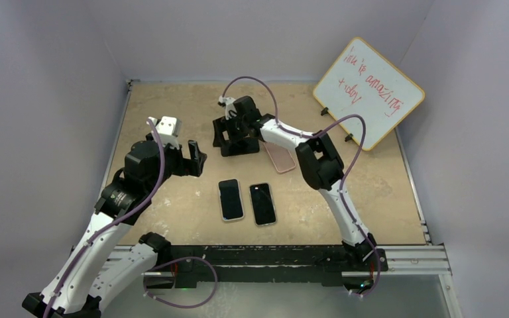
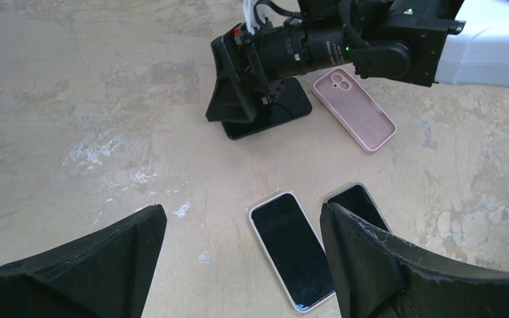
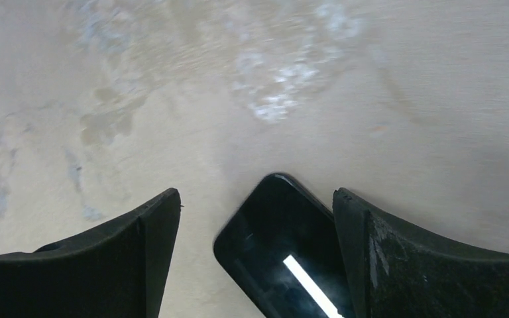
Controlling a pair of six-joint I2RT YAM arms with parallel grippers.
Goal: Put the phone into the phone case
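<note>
Left gripper (image 2: 242, 222) hangs spread wide near two spare phones (image 2: 291, 255), probably waiting its turn. Right gripper (image 3: 257, 199), jaws wide too, sits over the black phone (image 3: 275, 258) beside the pink case (image 2: 356, 109), not yet lined up to grab it.

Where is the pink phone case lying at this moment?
In the top view, the pink phone case lies right of centre, partly hidden by the right arm, just right of the right gripper.
</note>
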